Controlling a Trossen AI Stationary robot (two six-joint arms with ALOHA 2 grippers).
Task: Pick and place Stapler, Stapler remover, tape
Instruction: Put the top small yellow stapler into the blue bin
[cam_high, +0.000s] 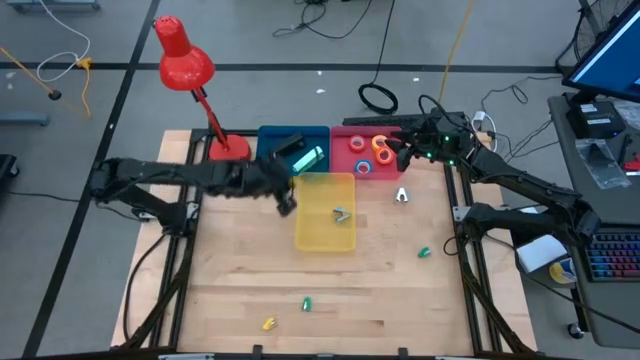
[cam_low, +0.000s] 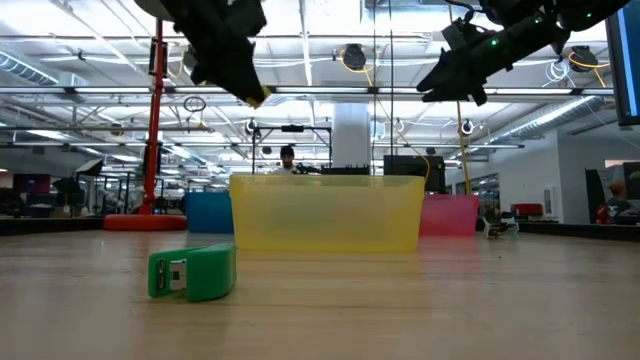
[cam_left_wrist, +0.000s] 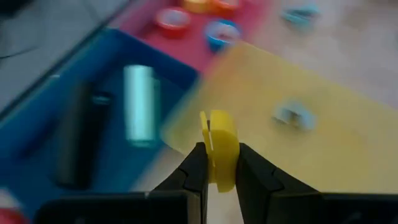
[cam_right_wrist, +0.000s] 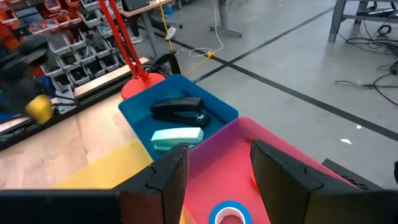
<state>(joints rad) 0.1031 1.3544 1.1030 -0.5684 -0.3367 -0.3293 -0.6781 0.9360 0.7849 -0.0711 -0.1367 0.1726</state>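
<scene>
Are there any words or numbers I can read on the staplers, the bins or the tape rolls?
None can be read.
The black stapler and mint stapler in the blue bin show no lettering.
The green piece on the table shows no print.

grey floor (cam_high: 480, 40), red lamp (cam_high: 184, 58), ceiling lights (cam_low: 90, 62)

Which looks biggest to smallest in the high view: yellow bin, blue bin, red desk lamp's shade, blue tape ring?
1. Yellow translucent bin
2. Blue plastic bin, partly hidden by the left arm, so close to unsure
3. Red desk lamp's shade
4. Blue tape ring, smallest by far
</scene>
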